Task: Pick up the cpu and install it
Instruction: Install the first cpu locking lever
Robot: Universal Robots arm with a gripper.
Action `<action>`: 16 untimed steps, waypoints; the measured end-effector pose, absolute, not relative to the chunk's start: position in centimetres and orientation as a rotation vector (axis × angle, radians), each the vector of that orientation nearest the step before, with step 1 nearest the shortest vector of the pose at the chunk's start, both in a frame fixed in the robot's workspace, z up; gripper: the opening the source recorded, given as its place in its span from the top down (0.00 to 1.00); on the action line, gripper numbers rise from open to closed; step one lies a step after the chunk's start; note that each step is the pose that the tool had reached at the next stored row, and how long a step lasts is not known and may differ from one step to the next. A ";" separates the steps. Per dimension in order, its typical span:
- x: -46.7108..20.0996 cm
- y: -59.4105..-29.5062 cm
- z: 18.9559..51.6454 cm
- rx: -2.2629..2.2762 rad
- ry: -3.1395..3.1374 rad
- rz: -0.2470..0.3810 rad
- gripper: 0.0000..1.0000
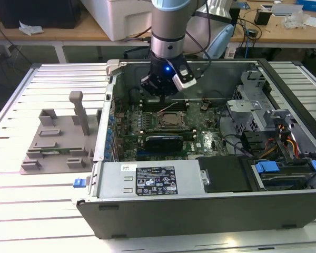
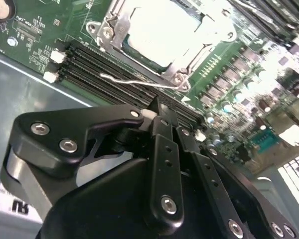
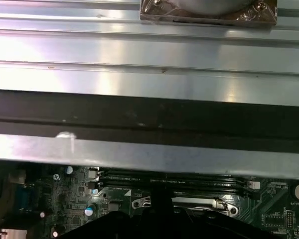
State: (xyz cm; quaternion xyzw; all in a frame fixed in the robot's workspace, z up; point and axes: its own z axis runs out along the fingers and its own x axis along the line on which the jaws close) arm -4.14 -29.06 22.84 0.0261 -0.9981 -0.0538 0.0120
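The case wall nearest the exterior camera is dark grey sheet metal, with a silver power supply carrying a label just behind it. A blue plastic tab sits at the case's corner on the exterior view's left. Beyond the power supply lies the green motherboard, with a long black card lying across it. Just past the card is the square metal-framed socket; the cpu sits inside this frame, its flat top shiny silver and glaring white in the second wrist view. A thin bent wire lever lies beside the frame, over the black memory slots.

The gripper, of matte black metal with bolted links, hangs just above the far edge of the socket. In the second wrist view its fingers stand pressed together with nothing between them.

A drive cage of bare metal and a bundle of coloured cables fill the case on the exterior view's right. The case rests on a table of ribbed pale aluminium slats. A grey plastic fixture with an upright post stands on the slats at the exterior view's left. Behind are wooden-topped benches with clutter.
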 end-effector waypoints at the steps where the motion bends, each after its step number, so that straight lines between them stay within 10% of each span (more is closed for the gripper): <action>1: -4.0 -29.0 22.7 0.082 -3.112 -0.167 0.89; 16: -3.6 -29.0 22.1 0.088 -3.118 -0.167 0.89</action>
